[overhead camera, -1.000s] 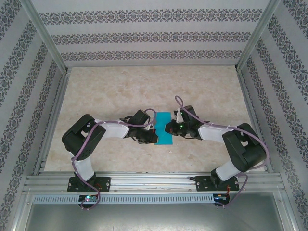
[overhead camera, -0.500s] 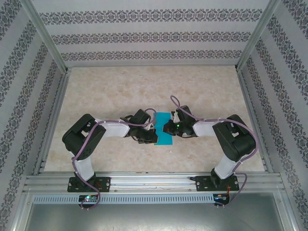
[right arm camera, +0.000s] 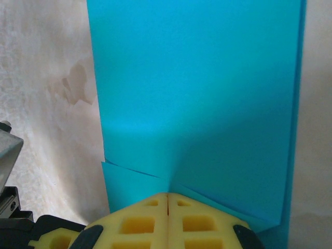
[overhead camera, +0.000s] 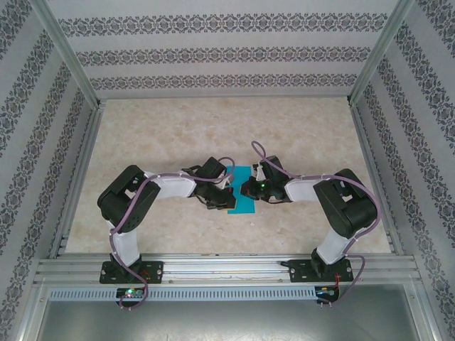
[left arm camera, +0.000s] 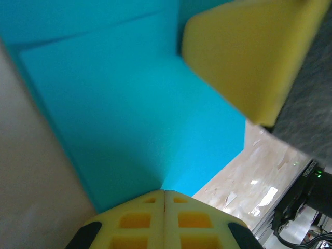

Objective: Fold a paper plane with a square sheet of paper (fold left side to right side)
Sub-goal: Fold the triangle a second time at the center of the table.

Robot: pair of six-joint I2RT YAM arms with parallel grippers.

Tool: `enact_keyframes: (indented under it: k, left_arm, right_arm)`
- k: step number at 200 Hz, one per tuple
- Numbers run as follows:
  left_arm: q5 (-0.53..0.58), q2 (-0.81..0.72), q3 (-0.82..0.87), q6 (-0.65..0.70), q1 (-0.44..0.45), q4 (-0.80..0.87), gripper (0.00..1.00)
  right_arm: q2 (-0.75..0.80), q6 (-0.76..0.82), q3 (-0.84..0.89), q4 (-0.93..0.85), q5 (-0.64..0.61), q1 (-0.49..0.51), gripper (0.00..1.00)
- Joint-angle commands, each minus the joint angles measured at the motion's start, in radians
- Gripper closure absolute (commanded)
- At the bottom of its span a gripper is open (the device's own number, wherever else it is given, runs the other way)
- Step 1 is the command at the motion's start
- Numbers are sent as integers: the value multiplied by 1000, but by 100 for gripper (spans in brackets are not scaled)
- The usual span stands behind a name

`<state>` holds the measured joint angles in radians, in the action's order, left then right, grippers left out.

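The square sheet of paper [overhead camera: 245, 204] is teal-blue and lies on the table as a narrow folded rectangle, with layered edges that do not quite line up [right arm camera: 197, 93]. My left gripper [overhead camera: 228, 193] comes in from the left, shut, its yellow tips resting on the paper's surface [left arm camera: 165, 193]. My right gripper [overhead camera: 244, 189] comes in from the right, also shut, tips pressed onto the paper near its offset edges [right arm camera: 167, 196]. The two grippers nearly meet over the sheet. One right fingertip [left arm camera: 244, 57] fills the upper right of the left wrist view.
The marbled beige table [overhead camera: 213, 128] stretches away behind the arms. Patterned walls [overhead camera: 213, 53] and metal frame posts [overhead camera: 67, 57] close it in. An aluminium rail [overhead camera: 227, 268] with both arm bases runs along the near edge.
The right arm drew in leftward with its elbow raised, carrying its gripper onto the paper. The left arm then shifted slightly right. The paper's lower end has stayed in place.
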<state>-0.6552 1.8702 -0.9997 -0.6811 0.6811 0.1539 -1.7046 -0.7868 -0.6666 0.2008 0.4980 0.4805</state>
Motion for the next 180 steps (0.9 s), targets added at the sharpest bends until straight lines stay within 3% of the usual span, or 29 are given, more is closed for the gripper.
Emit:
enact_keyframes:
  k: [1,90,180]
  left_arm:
    - [-18,25,-36,28,5,26,100]
    - [14,67,-89,43,-2,28,100]
    - [5,30,36,67,-2,41,100]
  right_arm:
    - [-40,3,30,-49,-41,9,100]
    - [-33,4,44,-51,-52,9,100]
    - [-47,24,37,-105,-78,-5,100]
